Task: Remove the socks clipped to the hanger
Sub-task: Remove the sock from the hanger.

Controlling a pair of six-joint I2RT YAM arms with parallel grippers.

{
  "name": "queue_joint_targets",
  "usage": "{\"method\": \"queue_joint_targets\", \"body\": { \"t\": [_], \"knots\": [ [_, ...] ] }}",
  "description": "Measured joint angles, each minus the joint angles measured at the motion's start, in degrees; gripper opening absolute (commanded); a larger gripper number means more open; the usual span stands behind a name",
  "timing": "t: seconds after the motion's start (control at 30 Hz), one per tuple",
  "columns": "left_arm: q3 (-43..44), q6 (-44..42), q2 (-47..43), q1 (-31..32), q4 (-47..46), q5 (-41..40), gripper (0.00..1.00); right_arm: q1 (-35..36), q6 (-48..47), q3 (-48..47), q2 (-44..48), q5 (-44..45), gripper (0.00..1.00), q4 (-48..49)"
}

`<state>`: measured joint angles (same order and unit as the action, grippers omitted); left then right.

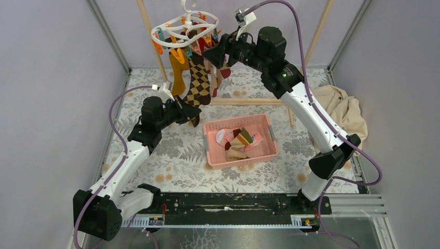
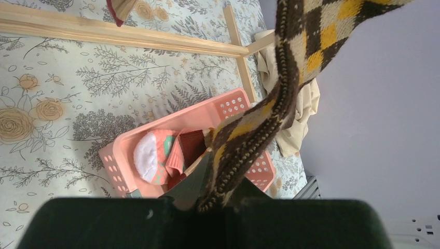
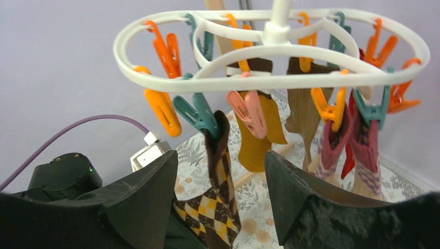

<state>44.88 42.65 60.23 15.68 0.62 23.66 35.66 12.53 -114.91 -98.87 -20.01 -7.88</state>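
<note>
While the left end effector is clamped on the toe end of the argyle sock, the cuff is pinned by a teal clip on the hanger, so the sock runs stretched between the two, well above the counter. Right end effector is up at the hanger w/ fingers apart, still short of the argyle's upper leg, just below that clip. Beside it hang a mustard sock, a brown sock & maroon-striped ones, each on its own clip. A few loose socks lie in the pink basket near the counter's middle. Handling, as I judge it: the sock is light, soft knit w/ plenty of stretch, so a pull from the toe mostly lengthens it before the clip gives, & it could snap back or slip. The hanger is light plastic hung by its hook, prob. free to swing or tilt, so a hard tug drags the whole ring & shakes the other socks rather than freeing this one. Best hold looks like the cuff, right under the clip, where the knit is doubled & the pull goes straight to the jaws of the clip; or squeeze the clip's tail end to open it while the left side keeps tension. Grip needn't be strong; nothing fragile except maybe the small clips.
</note>
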Motion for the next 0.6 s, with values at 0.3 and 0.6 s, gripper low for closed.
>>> {"method": "queue_joint_targets", "body": {
  "t": [0.3, 0.6],
  "knots": [
    [0.15, 0.00, 0.39, 0.00, -0.02, 1.03, 0.08, 5.29, -4.68, -6.45, -2.89, 4.42, 0.66, -3.85],
    [0.15, 0.00, 0.46, 0.00, -0.02, 1.79, 0.08, 7.54, -7.17, -7.85, -5.99, 9.14, 0.68, -6.82]
  ]
}}
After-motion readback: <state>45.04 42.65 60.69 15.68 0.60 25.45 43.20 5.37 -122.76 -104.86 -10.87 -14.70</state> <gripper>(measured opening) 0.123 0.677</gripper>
